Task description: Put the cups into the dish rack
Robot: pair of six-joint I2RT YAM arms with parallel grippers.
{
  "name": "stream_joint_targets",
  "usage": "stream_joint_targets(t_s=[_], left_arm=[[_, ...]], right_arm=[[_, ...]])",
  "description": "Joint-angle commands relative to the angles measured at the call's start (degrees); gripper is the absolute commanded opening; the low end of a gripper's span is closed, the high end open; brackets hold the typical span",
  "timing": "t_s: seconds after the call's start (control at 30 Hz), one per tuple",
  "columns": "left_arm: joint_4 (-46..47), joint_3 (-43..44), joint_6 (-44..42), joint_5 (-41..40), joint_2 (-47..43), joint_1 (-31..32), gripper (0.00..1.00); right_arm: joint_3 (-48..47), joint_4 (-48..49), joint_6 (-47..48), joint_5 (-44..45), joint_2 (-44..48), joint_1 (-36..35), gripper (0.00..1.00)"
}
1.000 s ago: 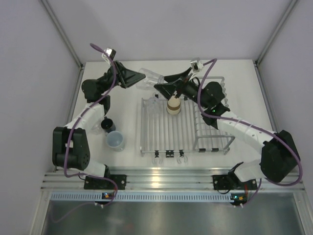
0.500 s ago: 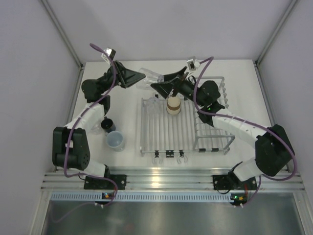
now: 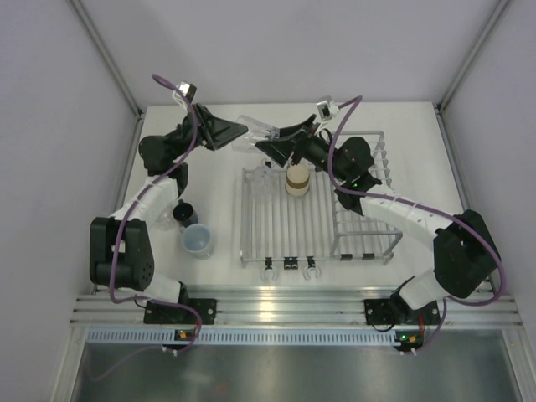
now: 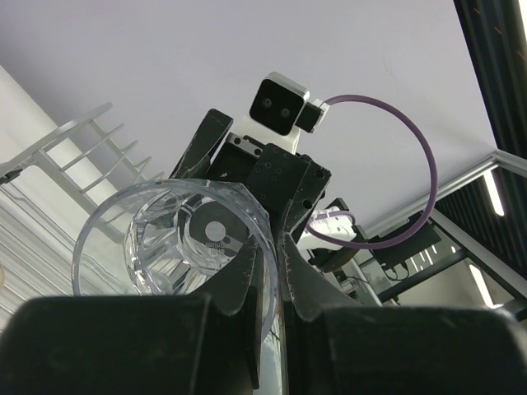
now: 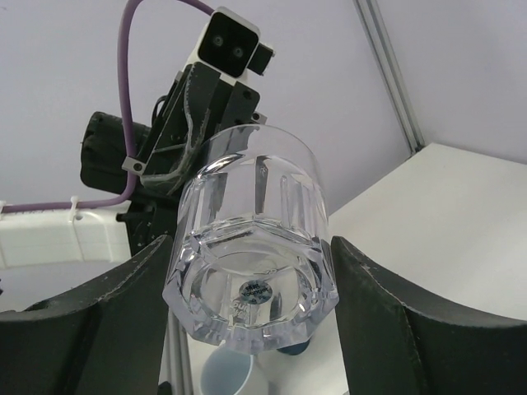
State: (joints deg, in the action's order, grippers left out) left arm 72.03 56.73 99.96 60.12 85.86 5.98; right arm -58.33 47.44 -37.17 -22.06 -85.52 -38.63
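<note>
Mid-air handover above the far edge of the dish rack [image 3: 285, 243]! The left gripper [image 4: 268, 247] pinches the clear cup [image 3: 258, 131] by its rim. The right gripper [image 5: 251, 276] has its fingers spread either side of the base, but I cannot tell if they're biting. The danger, as I judge it: if the left lets go too soon, that slick cup drops onto the bars by the tan cup [image 3: 296, 180].

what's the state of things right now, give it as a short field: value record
left gripper: shut on the clear cup at its rim
right gripper: a finger on either side of the clear cup's base; contact unclear
tan-and-brown cup: upside down on the flat section of the dish rack
pale blue cup: on the table, left of the dish rack
dark blue mug: on the table, beside the pale blue cup
cups in rack: two
</note>
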Motion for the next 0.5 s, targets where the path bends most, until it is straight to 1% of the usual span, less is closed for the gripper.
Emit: stream_joint_targets(t_s=[0.0, 0.03, 0.07, 0.1, 0.17, 0.3, 0.47], left_arm=[[25.35, 0.66, -0.29, -0.09, -2.02, 0.7, 0.1], [25.35, 0.84, -0.03, 0.09, -2.02, 0.7, 0.19], [25.35, 1.1, -0.03, 0.26, -2.02, 0.7, 0.38], [25.44, 1.19, -0.03, 0.44, -2.02, 0.7, 0.44], [25.35, 1.28, -0.03, 1.05, -2.11, 0.61, 0.52], [25.35, 1.89, 0.23, 1.93, -1.32, 0.35, 0.57], [25.27, 2.16, 0.15, 3.25, 0.97, 0.35, 0.57]], right_arm=[[-1.7, -1.64, 2.62, 2.64, 2.28, -0.92, 0.0], [-1.62, -3.13, 3.58, 3.68, 2.72, -0.92, 0.0], [-1.44, -3.93, 4.12, 4.22, 3.59, -0.92, 0.0], [-1.35, -4.46, 4.47, 4.66, 4.12, -0.92, 0.0], [-0.83, -6.03, 5.52, 5.97, 5.44, -0.92, 0.0], [-0.21, -7.8, 6.49, 7.47, 7.38, -0.31, 0.0], [-1.44, -12.54, 9.56, 9.14, 11.06, 1.1, 0.0]])
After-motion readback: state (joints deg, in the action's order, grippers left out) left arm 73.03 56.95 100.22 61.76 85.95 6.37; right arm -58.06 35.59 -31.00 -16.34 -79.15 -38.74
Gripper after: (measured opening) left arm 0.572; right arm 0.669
